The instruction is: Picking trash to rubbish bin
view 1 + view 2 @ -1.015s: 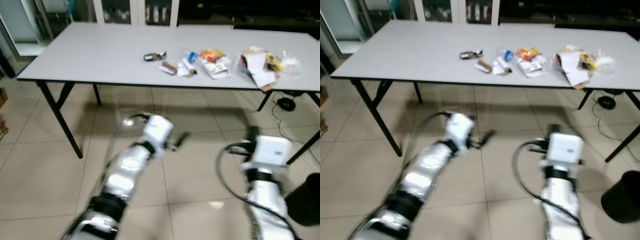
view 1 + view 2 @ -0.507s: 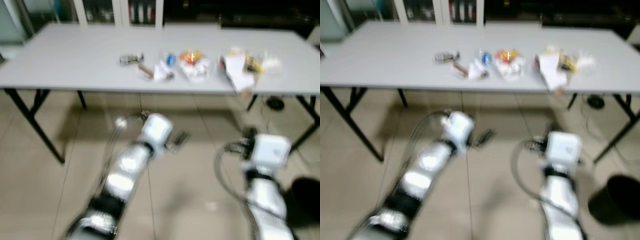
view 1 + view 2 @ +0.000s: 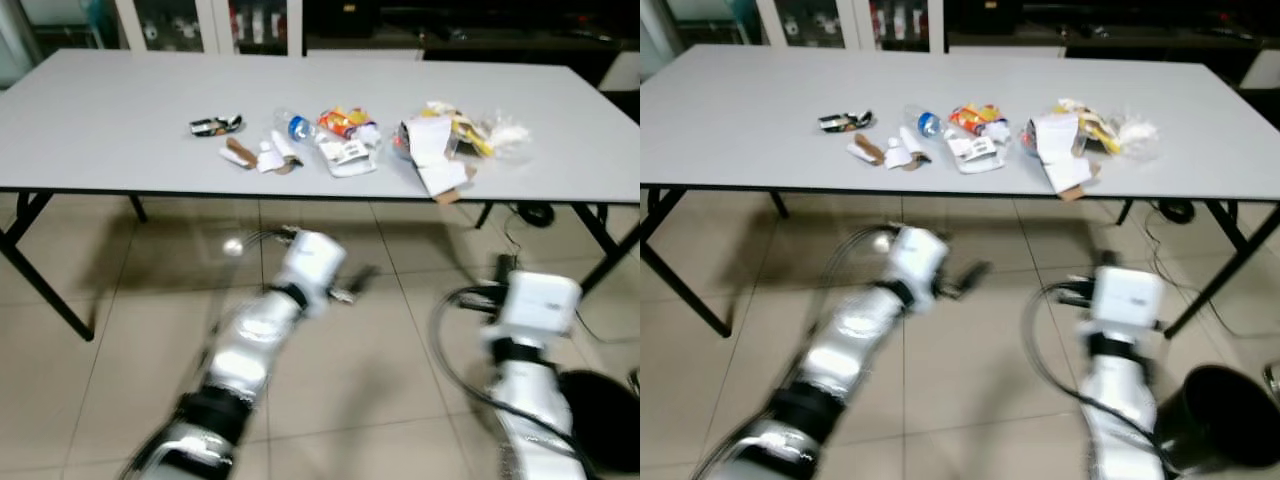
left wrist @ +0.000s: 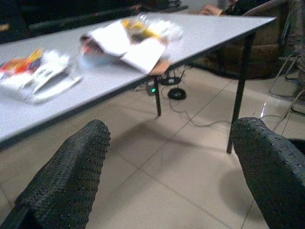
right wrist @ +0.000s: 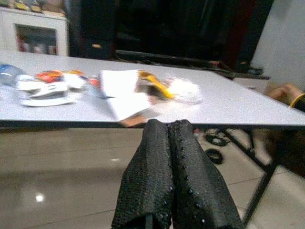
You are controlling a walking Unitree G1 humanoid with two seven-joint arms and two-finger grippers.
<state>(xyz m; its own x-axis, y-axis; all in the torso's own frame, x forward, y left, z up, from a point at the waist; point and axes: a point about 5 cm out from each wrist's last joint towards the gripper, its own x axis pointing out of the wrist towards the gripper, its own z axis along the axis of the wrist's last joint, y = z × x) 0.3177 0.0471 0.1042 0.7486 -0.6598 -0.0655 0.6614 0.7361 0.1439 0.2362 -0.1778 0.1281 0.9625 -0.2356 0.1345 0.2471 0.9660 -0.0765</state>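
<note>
Fingers (image 4: 71, 176) of my left hand (image 4: 171, 181) stand wide apart with nothing between them, the hand held out a little above counter-top height over the tiled floor (image 3: 130, 330) in front of the counter (image 3: 120, 110). My right hand (image 5: 174, 181) has its two fingers pressed together, holding nothing, and it points toward the counter's right end from above the height of its top. Both silver arms reach forward in the head views, left arm (image 3: 265, 340) toward the middle of the counter, right arm (image 3: 535, 330) nearer the right legs. Beyond them the long grey counter carries the trash in a loose row near its front edge: a dark crumpled wrapper (image 3: 215, 125) furthest left, then a brown scrap with white paper bits (image 3: 255, 157), a clear plastic bottle with a blue label (image 3: 293, 126), an orange snack packet on white wrappers (image 3: 345, 140), and at the right a heap of white paper, yellow packaging and a clear bag (image 3: 450, 140), with one sheet hanging at the counter's edge. A black rubbish bin (image 3: 1225, 415) stands on the floor just beside my right arm, well apart from the trash. A black cable and adaptor (image 3: 535, 212) lie on the floor under the counter's right end. White cabinets (image 3: 210, 25) stand behind the counter.
</note>
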